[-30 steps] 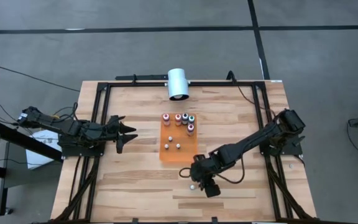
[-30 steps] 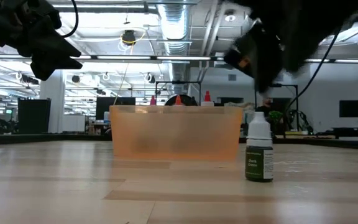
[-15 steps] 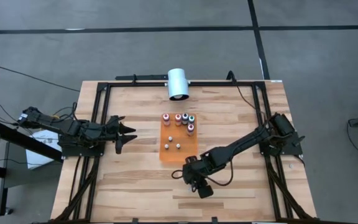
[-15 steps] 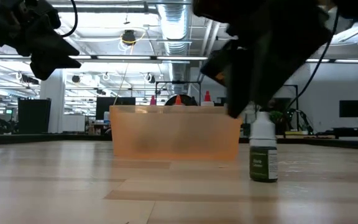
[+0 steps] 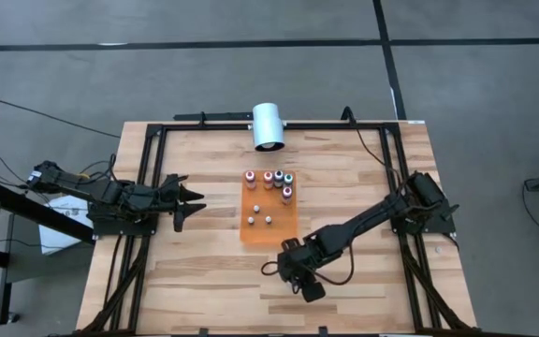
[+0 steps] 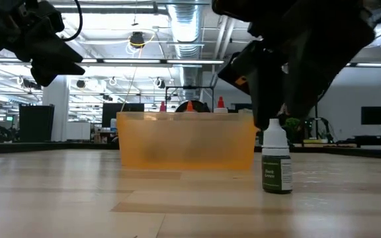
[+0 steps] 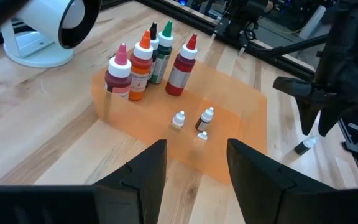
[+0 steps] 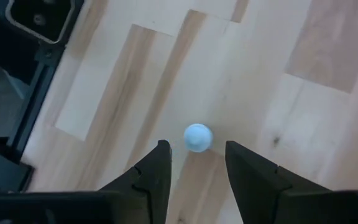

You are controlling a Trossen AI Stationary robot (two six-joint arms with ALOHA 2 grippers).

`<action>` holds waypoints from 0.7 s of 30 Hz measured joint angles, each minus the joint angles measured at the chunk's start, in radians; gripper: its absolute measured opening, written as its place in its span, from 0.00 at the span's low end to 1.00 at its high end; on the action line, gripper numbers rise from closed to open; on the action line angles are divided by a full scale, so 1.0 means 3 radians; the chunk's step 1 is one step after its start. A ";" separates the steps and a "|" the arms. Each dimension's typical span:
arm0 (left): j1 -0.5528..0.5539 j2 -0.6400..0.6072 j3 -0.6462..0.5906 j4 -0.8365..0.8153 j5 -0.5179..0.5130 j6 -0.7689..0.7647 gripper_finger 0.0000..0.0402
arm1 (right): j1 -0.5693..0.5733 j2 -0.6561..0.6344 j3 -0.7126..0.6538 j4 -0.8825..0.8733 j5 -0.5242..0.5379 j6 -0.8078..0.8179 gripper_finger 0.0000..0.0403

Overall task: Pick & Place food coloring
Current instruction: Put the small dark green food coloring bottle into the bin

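Nearest the front edge, the right gripper point(image 8: 194, 171) hangs above a small green-labelled bottle point(image 6: 276, 158) standing on the table point(image 5: 204, 271), fingers spread either side of its white cap without touching. Behind it, around twelve o'clock, sits the orange tray point(image 5: 254, 230) holding more food coloring point(image 7: 145, 58). The left gripper point(image 7: 194, 165) waits at nine o'clock, fingers spread, holding nothing.
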 joint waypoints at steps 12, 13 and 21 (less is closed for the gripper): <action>0.0001 0.0000 0.0000 -0.0001 -0.0007 -0.0003 0.40 | 0.0063 0.0069 -0.0009 -0.0008 0.0070 0.0001 0.35; 0.0001 0.0000 0.0000 0.0000 -0.0006 -0.0004 0.40 | 0.0056 0.0086 0.0000 0.0050 0.0096 0.0001 0.35; 0.0001 0.0000 0.0000 0.0002 0.0022 -0.0064 0.40 | 0.0018 0.0108 -0.0001 0.0056 0.0121 0.0011 0.35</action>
